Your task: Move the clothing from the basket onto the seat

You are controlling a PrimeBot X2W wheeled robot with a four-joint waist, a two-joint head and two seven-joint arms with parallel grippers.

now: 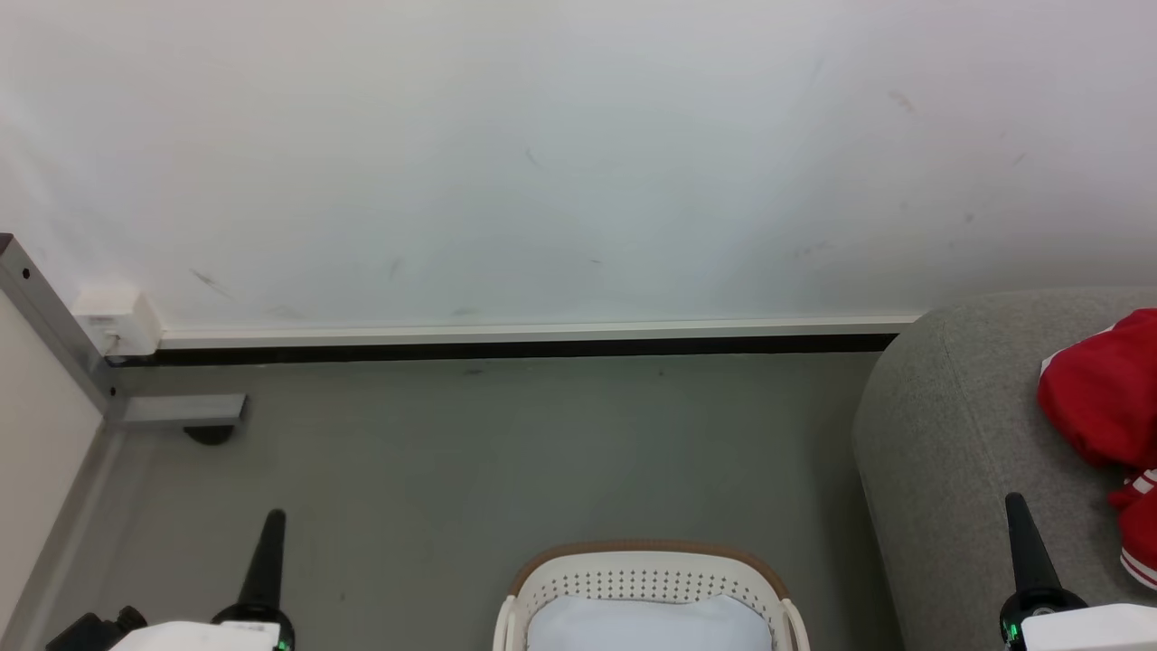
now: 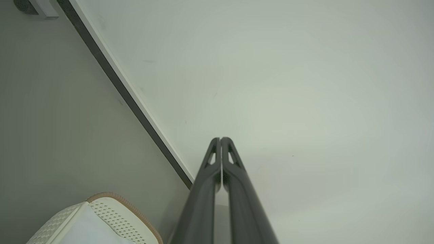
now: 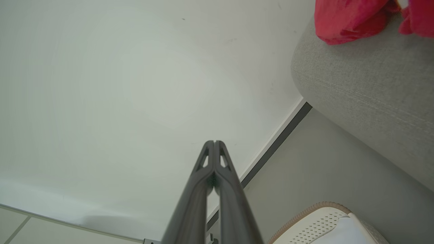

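A pale wall [image 1: 542,136] with faint scuff marks meets a grey floor [image 1: 542,452] along a white baseboard [image 1: 542,331] with a dark strip beneath it. At the baseboard's left end, a small white box [image 1: 117,321] sits beside a slanting grey metal post [image 1: 54,334], whose flat foot [image 1: 181,410] lies on the floor.

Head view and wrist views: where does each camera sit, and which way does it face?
Head view: on the head, looking forward and down at floor, wall, basket and seat; left gripper and right gripper show, both shut.
Left wrist view: on the left wrist, looking along its closed fingers at the wall.
Right wrist view: on the right wrist, past its closed fingers at wall, seat and clothing.
Shared: both wrist views catch the basket.
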